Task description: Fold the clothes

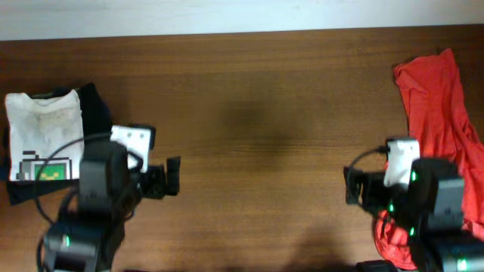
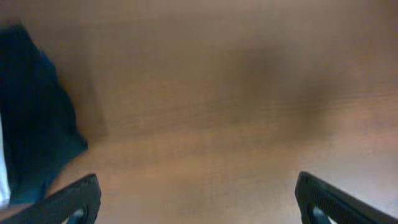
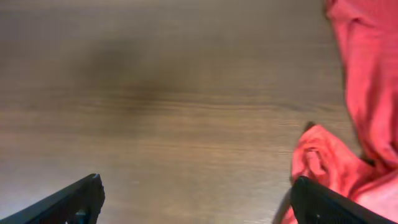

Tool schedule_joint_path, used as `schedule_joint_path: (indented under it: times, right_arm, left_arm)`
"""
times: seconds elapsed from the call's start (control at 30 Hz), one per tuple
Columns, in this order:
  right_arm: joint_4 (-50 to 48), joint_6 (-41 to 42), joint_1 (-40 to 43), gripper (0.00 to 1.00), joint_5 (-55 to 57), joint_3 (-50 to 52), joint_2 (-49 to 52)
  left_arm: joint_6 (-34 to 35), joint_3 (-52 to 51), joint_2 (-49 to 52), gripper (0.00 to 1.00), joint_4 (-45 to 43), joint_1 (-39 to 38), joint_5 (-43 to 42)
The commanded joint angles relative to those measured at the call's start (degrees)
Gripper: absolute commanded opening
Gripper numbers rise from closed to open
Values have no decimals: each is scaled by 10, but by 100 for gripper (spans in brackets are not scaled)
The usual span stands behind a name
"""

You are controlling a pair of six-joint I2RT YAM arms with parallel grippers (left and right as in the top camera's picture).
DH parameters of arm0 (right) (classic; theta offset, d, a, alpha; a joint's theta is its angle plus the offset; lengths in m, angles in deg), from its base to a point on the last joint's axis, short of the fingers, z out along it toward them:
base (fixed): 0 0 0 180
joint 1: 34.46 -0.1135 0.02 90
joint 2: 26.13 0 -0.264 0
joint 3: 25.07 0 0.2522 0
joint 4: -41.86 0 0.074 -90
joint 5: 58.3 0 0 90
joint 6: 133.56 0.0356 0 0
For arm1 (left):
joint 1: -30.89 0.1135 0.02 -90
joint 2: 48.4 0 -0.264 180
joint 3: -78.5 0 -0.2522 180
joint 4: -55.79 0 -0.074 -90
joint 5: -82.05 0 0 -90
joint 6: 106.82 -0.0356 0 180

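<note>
A crumpled red garment (image 1: 439, 113) lies unfolded at the table's right side, running from the back edge down past my right arm; it also shows in the right wrist view (image 3: 364, 87). A folded white shirt with a green pixel print (image 1: 44, 136) rests on a folded dark garment (image 1: 94, 109) at the left; the dark cloth shows in the left wrist view (image 2: 34, 130). My left gripper (image 2: 198, 199) is open and empty over bare wood, right of the stack. My right gripper (image 3: 198, 198) is open and empty, its right finger beside the red cloth.
The brown wooden table (image 1: 257, 136) spans the whole view, with a pale wall strip along its back edge (image 1: 227, 15). Both arm bases sit at the front edge, left (image 1: 83, 227) and right (image 1: 431, 227).
</note>
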Motion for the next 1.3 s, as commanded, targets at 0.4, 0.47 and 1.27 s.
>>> schedule_joint_path:
  times: [0.4, 0.47, 1.27]
  right_arm:
    - [14, 6, 2, 99, 39, 55, -66]
    - [12, 4, 2, 99, 56, 64, -117]
    - [-554, 6, 2, 99, 17, 551, -388]
  left_arm:
    - [5, -131, -90, 99, -11, -2, 8]
    - [5, -131, -91, 99, -11, -2, 8]
    - [5, -131, -91, 99, -11, -2, 8]
